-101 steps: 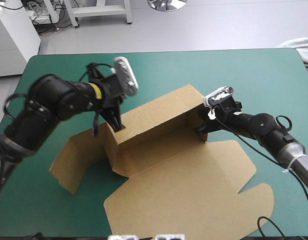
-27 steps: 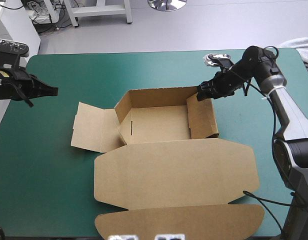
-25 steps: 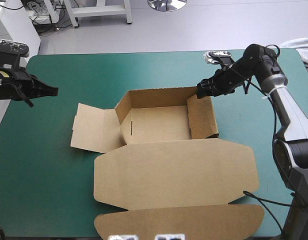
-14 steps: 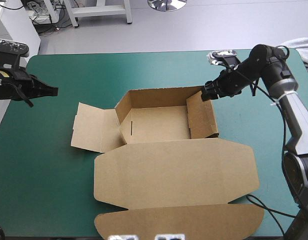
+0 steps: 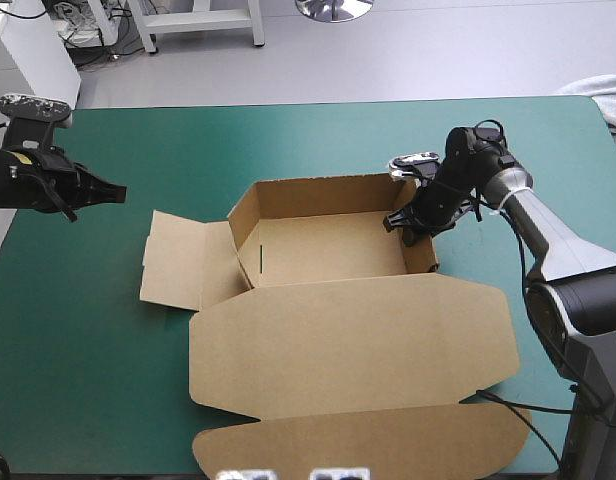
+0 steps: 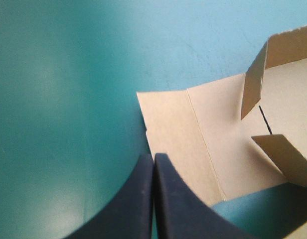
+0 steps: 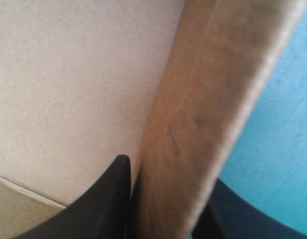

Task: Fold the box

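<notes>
The brown box (image 5: 318, 250) lies mid-table as an open tray, its back wall and right wall (image 5: 420, 250) raised. Its lid (image 5: 348, 340) is flat toward the near edge and its left flap (image 5: 173, 260) is flat on the cover. My right gripper (image 5: 403, 222) is closing on the right wall; the right wrist view has this wall (image 7: 208, 99) between the black fingers of the gripper (image 7: 168, 179), with the box floor (image 7: 78, 74) to one side. My left gripper (image 5: 116, 190) hovers shut left of the box, holding nothing. From the left wrist, the gripper (image 6: 153, 169) points at the flat flap (image 6: 178, 129).
The teal-green cover (image 5: 88, 350) is bare on the left and along the far edge. A pale cloth (image 5: 603, 95) lies at the far right corner, off the table. The lid's tuck flap (image 5: 358, 440) reaches close to the near edge.
My right gripper came down from beyond the box's far right corner and is closing on the right wall, which now stands more upright. The left gripper shifted slightly toward the box.
</notes>
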### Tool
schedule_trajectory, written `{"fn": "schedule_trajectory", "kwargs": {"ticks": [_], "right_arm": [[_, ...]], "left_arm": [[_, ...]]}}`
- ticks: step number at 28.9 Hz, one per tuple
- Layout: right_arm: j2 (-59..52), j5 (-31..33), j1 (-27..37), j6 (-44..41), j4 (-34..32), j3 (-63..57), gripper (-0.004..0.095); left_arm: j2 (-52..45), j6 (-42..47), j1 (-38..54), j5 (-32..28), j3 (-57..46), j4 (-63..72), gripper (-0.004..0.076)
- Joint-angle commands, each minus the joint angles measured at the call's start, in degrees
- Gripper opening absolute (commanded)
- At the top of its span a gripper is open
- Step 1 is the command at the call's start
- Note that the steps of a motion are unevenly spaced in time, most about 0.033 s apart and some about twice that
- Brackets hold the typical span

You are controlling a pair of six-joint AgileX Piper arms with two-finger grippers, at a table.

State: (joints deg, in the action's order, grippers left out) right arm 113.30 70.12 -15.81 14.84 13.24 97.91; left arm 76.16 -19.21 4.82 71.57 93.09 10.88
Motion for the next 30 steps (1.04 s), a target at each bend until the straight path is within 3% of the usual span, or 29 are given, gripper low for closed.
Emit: {"fn": "schedule_trajectory", "kwargs": {"ticks": [1,5,16,20,23,30], "right_arm": [[-2.9,1.6,0.0,1.9,1.7,1.2,0.014],[-3.2,1.6,0.0,2.4,1.7,1.2,-0.0019],[-10.2,1.7,3.3,2.5,2.2,1.3,-0.0017],[-15.3,1.7,8.0,6.6,9.7,1.3,-0.0019],[-18.5,1.7,11.6,9.1,14.4,1.3,-0.0019],[-23.0,1.7,17.3,10.7,16.4,1.2,-0.0019]], "left_arm": [[-1.7,0.6,-0.1,0.9,1.3,1.4,-0.001],[-1.6,0.6,-0.1,0.9,1.3,1.4,-0.001],[-1.6,2.7,-0.1,-2.4,1.3,2.0,-0.001],[-1.6,2.7,-0.1,-2.9,1.2,0.2,-0.001],[-1.6,4.8,-0.1,-2.9,1.2,-4.9,-0.001],[-1.6,18.1,0.1,-2.8,-3.1,-26.3,-0.001]]}}
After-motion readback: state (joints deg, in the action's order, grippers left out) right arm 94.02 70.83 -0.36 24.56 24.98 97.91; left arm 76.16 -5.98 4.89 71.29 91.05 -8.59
